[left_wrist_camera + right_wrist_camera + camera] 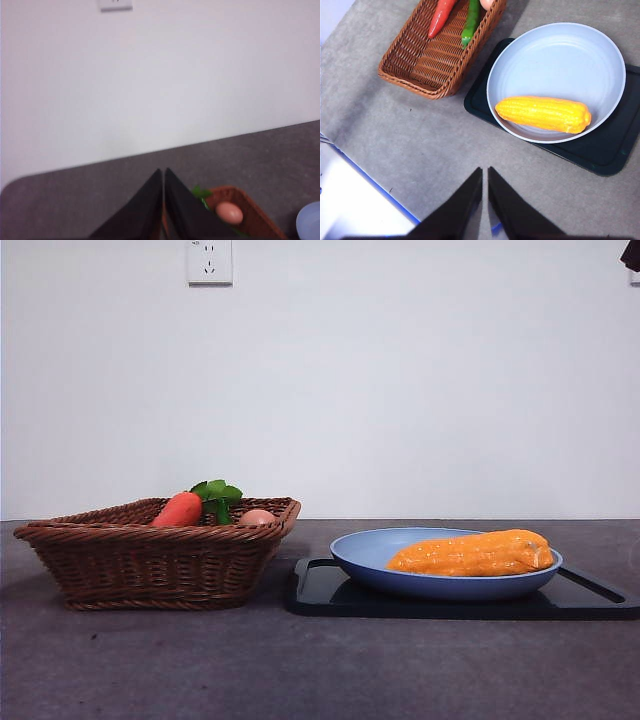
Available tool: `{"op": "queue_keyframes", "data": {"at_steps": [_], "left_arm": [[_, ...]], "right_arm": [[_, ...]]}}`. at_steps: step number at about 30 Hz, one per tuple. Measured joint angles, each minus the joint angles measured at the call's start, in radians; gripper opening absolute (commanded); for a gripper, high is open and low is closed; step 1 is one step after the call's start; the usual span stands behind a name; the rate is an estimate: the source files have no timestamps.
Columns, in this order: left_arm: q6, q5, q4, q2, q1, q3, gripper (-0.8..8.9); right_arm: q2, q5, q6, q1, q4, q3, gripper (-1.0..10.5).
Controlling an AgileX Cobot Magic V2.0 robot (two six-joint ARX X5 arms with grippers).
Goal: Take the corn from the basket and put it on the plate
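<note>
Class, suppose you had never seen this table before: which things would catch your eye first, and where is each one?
The glossy yellow corn stands out first, lying on its side in the light-blue plate, which sits on a black tray. Beside the tray, the brown wicker basket holds a red-orange carrot with green leaves and a small pale egg-like ball. Both grippers are clear of all of it, jaws shut.

We are seeing a red-orange carrot [179, 510] lying just beside its green leaves [217, 494], with a small pale egg-like ball [256, 517] sitting right of the carrot. A flat black tray [320, 592] is resting farther right of the carrot. A white wall socket [209, 261] is hanging high above it.
</note>
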State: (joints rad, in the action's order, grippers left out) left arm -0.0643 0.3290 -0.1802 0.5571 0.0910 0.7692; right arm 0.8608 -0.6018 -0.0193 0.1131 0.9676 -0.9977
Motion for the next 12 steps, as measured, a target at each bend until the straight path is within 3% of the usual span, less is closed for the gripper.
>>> {"op": "queue_keyframes", "data": {"at_steps": [5, 12], "left_arm": [[0.021, -0.002, 0.106, -0.146, 0.003, -0.256, 0.07], [0.03, -0.092, 0.143, -0.295, 0.003, -0.51, 0.07]], "right_arm": [[0.0, 0.0, 0.0, 0.0, 0.0, 0.0, 0.0], [0.0, 0.0, 0.0, 0.0, -0.001, 0.0, 0.0]]}}
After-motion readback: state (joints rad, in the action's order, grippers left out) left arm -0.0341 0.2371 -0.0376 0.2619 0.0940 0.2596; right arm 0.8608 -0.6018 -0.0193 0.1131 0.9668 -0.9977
